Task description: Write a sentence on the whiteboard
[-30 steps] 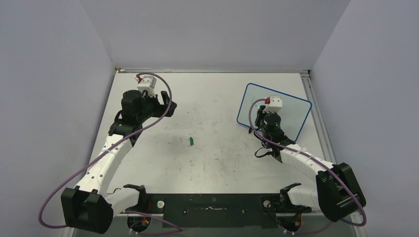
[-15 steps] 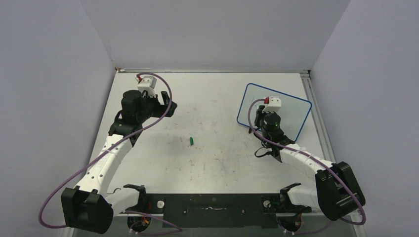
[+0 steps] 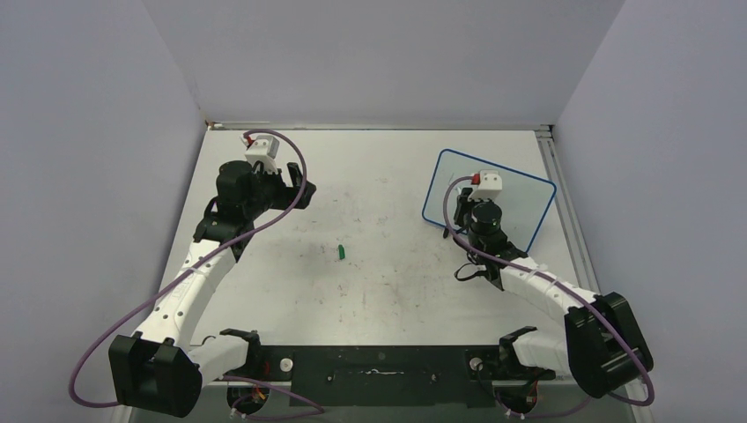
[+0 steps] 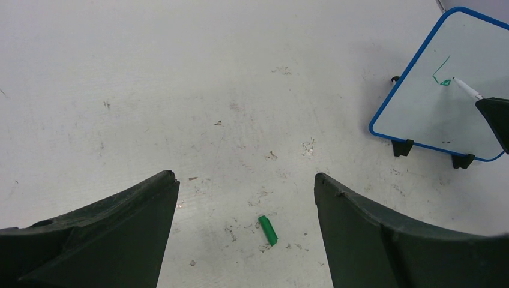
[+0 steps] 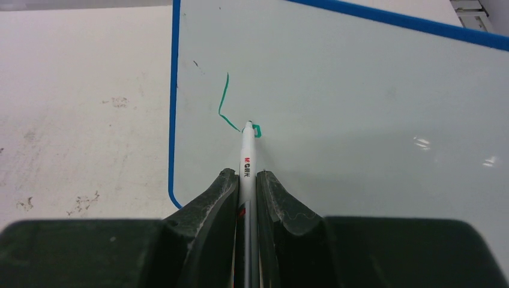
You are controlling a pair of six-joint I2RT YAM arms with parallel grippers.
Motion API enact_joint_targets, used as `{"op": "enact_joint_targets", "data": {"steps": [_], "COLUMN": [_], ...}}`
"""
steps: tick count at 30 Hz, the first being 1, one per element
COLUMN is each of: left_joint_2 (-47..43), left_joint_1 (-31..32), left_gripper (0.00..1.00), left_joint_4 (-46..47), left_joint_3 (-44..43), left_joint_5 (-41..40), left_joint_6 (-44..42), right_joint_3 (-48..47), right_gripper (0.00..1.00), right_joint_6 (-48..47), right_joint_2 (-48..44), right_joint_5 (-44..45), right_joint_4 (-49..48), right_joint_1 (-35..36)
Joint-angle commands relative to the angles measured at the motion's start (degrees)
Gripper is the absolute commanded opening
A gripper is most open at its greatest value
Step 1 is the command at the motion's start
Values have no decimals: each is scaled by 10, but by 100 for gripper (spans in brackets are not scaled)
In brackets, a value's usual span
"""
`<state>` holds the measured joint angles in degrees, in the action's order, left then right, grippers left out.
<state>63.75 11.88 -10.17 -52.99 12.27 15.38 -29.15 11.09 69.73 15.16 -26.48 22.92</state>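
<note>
One whiteboard point(image 3: 530, 207); one marker point(image 5: 246, 157); one cap point(image 4: 268, 230)

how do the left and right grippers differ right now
The left gripper is open and empty; the right gripper is shut on a white marker. The left gripper hangs over the table near a green cap; the right gripper holds its marker tip at the whiteboard, beside the first green strokes. Both are dark two-finger grippers.
</note>
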Motion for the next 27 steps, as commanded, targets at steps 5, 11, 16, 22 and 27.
{"op": "enact_joint_targets", "data": {"steps": [5,11,16,22,27], "left_joint_2": [-12,-12,-12,-12,-13], "left_joint_1": [-2,-3,-3,-2,-2], "left_gripper": [82,82,82,82,82], "left_joint_4": [15,15,15,15,14], "left_joint_3": [2,1,1,1,0], "left_joint_5": [10,10,9,9,10], "left_joint_6": [-3,-3,-4,-3,-3], "right_joint_3": [-10,-11,-13,-17,-14], "right_gripper": [5,5,5,5,5], "right_joint_6": [-11,-13,-18,-24,-26], "right_joint_2": [-57,-34,-18,0,6], "right_joint_5": [31,34,37,46,53], "right_joint_4": [-12,-25,-40,-50,-48], "right_joint_1": [-3,-3,-4,-5,-4]}}
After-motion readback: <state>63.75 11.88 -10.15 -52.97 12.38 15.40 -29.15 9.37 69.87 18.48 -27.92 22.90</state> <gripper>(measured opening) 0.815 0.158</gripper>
